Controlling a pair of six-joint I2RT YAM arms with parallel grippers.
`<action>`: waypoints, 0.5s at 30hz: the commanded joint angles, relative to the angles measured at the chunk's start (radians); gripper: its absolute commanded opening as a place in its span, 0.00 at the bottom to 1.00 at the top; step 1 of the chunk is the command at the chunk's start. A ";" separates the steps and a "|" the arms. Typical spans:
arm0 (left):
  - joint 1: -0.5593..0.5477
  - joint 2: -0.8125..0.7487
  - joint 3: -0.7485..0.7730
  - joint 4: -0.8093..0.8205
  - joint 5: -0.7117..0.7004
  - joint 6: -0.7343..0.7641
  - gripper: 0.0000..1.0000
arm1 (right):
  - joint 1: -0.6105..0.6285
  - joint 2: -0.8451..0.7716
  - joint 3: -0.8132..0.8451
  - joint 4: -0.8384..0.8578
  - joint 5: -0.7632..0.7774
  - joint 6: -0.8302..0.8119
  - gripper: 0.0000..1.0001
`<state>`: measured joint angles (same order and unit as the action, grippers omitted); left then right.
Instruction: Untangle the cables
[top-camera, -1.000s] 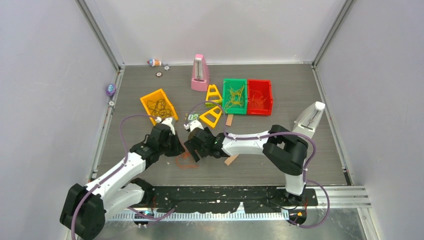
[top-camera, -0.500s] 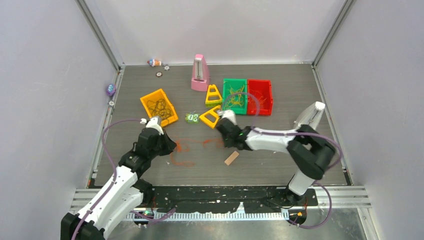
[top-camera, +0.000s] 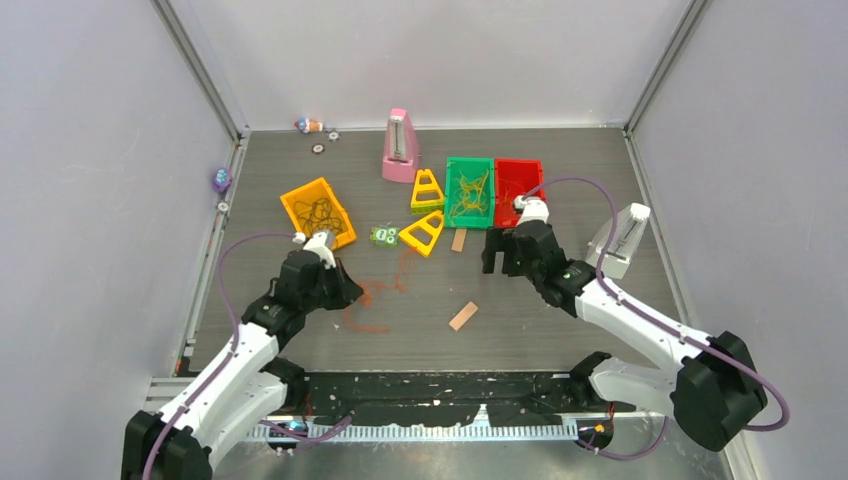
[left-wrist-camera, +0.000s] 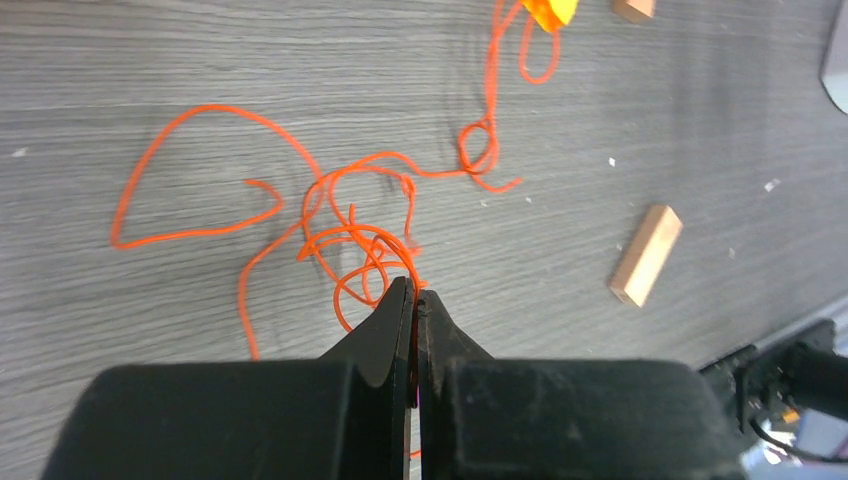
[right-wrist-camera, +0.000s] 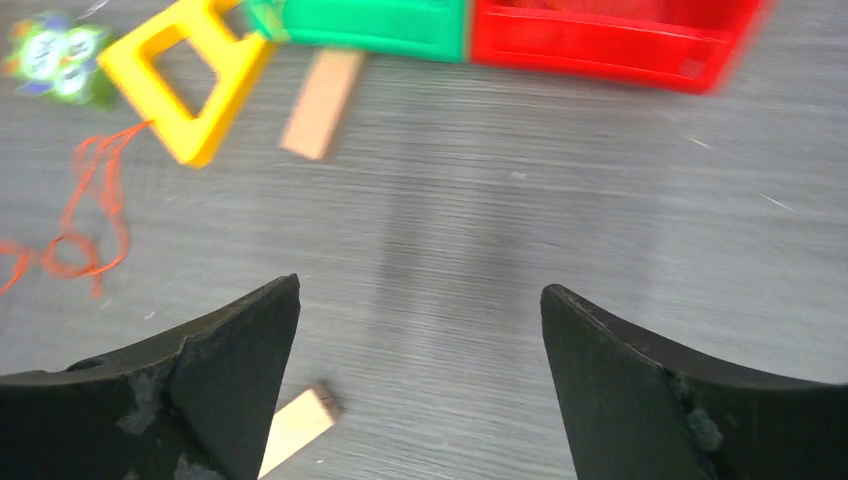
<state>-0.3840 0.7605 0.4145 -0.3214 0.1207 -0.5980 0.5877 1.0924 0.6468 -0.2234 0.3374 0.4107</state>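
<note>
An orange-red cable (top-camera: 375, 297) lies in a loose tangle on the grey table, left of centre. In the left wrist view its loops (left-wrist-camera: 360, 225) spread just ahead of the jaws. My left gripper (top-camera: 345, 291) is shut on a strand of this cable (left-wrist-camera: 413, 292) at the tangle's near edge. My right gripper (top-camera: 503, 262) is open and empty above bare table in front of the bins, well right of the tangle. In the right wrist view (right-wrist-camera: 420, 290) the cable's far end (right-wrist-camera: 85, 225) shows at the left edge. More thin cables lie in the bins.
A yellow bin (top-camera: 296, 200) holds dark cables, a green bin (top-camera: 469, 161) yellow ones, and a red bin (top-camera: 541, 195) orange ones. Two yellow triangle frames (top-camera: 424, 233), a pink metronome (top-camera: 400, 146), wooden blocks (top-camera: 463, 316) (top-camera: 459, 240), a green toy (top-camera: 384, 235) and a white stand (top-camera: 620, 240) are nearby.
My right arm has swung from the tangle at the centre out to the right and its gripper is now open. The cable still lies in a loose tangle. My left gripper stays shut on it.
</note>
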 joint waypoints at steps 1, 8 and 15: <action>0.005 0.049 0.076 0.085 0.139 0.015 0.00 | 0.033 0.053 0.005 0.176 -0.288 -0.102 0.97; 0.006 0.078 0.107 0.057 0.113 0.016 0.00 | 0.217 0.344 0.220 0.155 -0.178 -0.106 0.95; 0.005 0.076 0.095 0.059 0.097 0.012 0.00 | 0.382 0.627 0.550 0.030 -0.039 0.003 0.95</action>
<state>-0.3840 0.8406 0.4843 -0.3031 0.2100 -0.5941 0.8902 1.6093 0.9913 -0.1360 0.1894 0.3462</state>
